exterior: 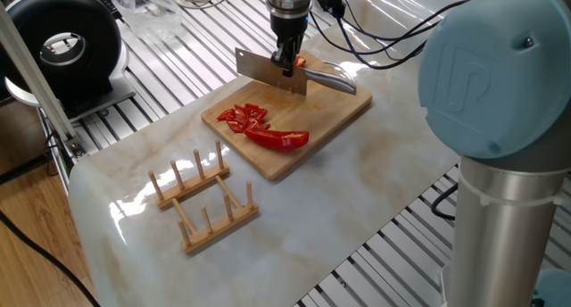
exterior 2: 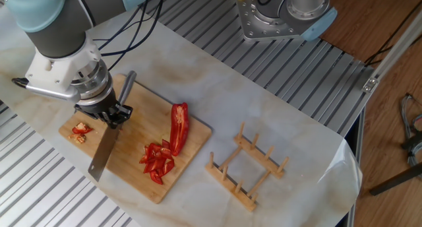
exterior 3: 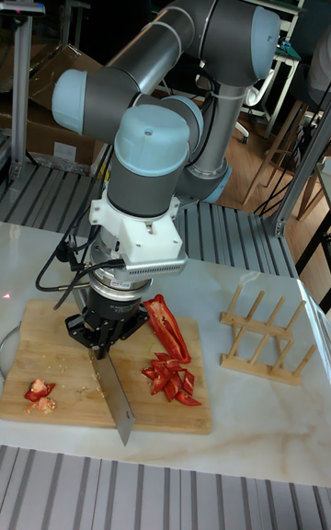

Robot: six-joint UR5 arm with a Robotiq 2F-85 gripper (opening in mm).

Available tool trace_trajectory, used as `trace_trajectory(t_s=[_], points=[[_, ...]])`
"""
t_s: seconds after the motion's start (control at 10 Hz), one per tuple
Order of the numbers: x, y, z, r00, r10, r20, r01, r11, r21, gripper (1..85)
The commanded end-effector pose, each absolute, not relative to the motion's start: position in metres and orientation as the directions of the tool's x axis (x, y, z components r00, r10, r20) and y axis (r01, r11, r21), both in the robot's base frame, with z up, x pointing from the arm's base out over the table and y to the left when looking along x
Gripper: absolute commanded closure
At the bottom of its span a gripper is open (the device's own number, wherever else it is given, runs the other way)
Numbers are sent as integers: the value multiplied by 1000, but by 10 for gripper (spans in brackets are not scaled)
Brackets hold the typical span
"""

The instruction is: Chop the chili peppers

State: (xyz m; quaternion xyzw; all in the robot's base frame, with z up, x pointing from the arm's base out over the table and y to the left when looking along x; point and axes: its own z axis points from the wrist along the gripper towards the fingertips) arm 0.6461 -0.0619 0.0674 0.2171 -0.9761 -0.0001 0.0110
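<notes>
A long red chili pepper half (exterior: pixel 278 138) (exterior 2: pixel 179 125) (exterior 3: pixel 166 324) lies on the wooden cutting board (exterior: pixel 335 106) (exterior 2: pixel 128 177) (exterior 3: pixel 37 346). Beside it sits a pile of cut chili pieces (exterior: pixel 244 118) (exterior 2: pixel 157 160) (exterior 3: pixel 167 376). A few small scraps (exterior 2: pixel 81 131) (exterior 3: pixel 39 393) rest near the board's other end. My gripper (exterior: pixel 287 63) (exterior 2: pixel 109 115) (exterior 3: pixel 99 342) is shut on a cleaver (exterior: pixel 269 71) (exterior 2: pixel 102 159) (exterior 3: pixel 117 397), held above the board between the scraps and the pile, blade edge down.
A wooden peg rack (exterior: pixel 203 200) (exterior 2: pixel 245 164) (exterior 3: pixel 264 335) stands on the marble tabletop beyond the board. A black round device (exterior: pixel 62 44) sits off the table's corner. Cables (exterior: pixel 375 30) trail behind the gripper.
</notes>
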Motion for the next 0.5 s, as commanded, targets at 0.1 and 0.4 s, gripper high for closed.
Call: trace_trajectory(t_s=[0.1, 0.4], points=[[646, -65, 66, -904, -427, 12, -427, 904, 12, 843], [647, -66, 68, -902, -432, 15, -432, 902, -1, 843]])
